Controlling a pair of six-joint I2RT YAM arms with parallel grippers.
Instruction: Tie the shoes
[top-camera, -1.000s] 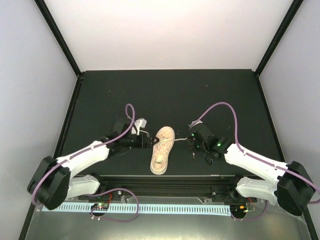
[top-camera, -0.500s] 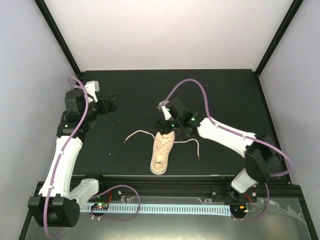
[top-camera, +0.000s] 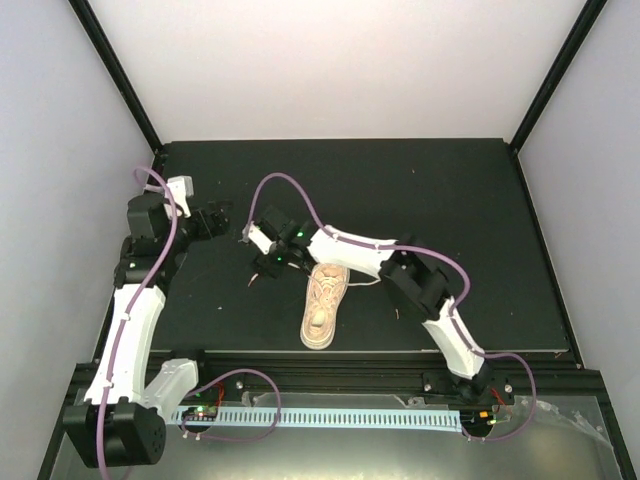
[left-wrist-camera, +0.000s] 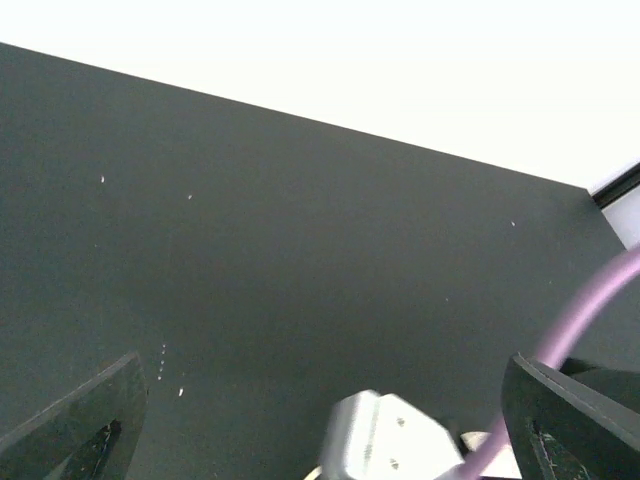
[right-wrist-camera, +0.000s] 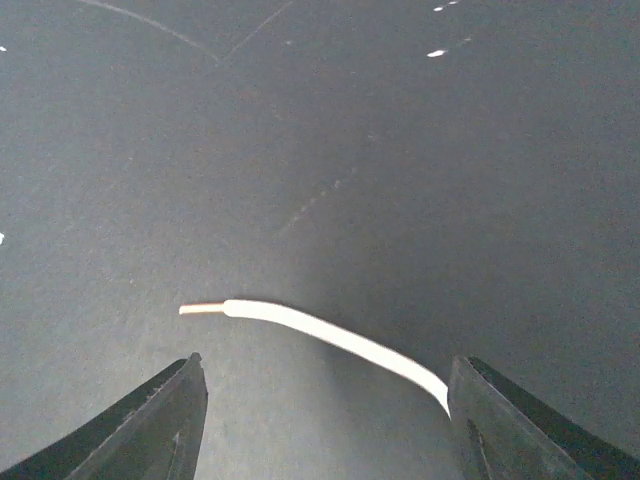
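A: Top view?
B: Bright, even light from above. Back wall (top-camera: 330, 70) almost white-out at 12 o'clock. Black table (top-camera: 450, 200) matte, shadows faint, all sharp.
A: Wrists?
B: Left: top strip clipped pure white at 12; purple cable (left-wrist-camera: 585, 310) and grey plug (left-wrist-camera: 385, 440) blurred, 4 to 6 o'clock. Right: dimmer, soft shadow from 3 towards centre, lace (right-wrist-camera: 330, 338) fairly crisp.
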